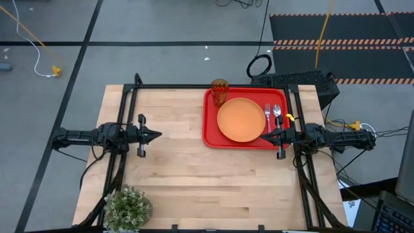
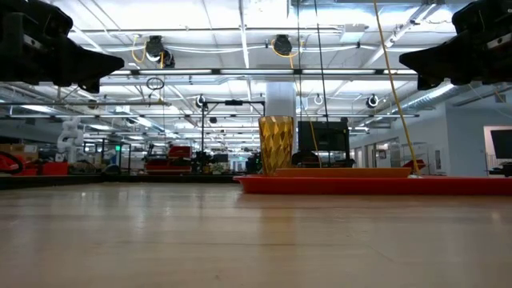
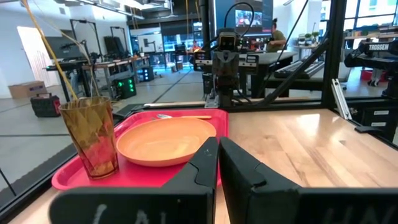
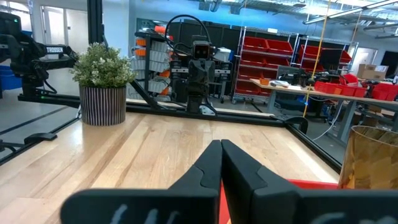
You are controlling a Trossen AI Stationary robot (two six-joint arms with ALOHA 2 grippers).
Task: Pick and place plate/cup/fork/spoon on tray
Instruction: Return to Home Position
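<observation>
The red tray [image 1: 210, 133] lies at the table's far right. On it rest the orange plate [image 1: 241, 120], the amber cup [image 1: 219, 92] standing upright at its far left corner, and the silver fork [image 1: 267, 111] and spoon [image 1: 279, 114] beside the plate. The cup [image 3: 90, 137], plate [image 3: 165, 140] and tray [image 3: 143, 177] also show in the left wrist view. My left gripper [image 1: 157, 135] is shut and empty, raised over the table's left half. My right gripper [image 1: 264, 137] is shut and empty, raised over the tray's near right part.
A potted plant [image 1: 127, 207] in a striped pot stands at the table's near left corner. Bare wood lies between the two arms and toward the near edge. A black frame rail [image 1: 194, 86] runs along the far edge.
</observation>
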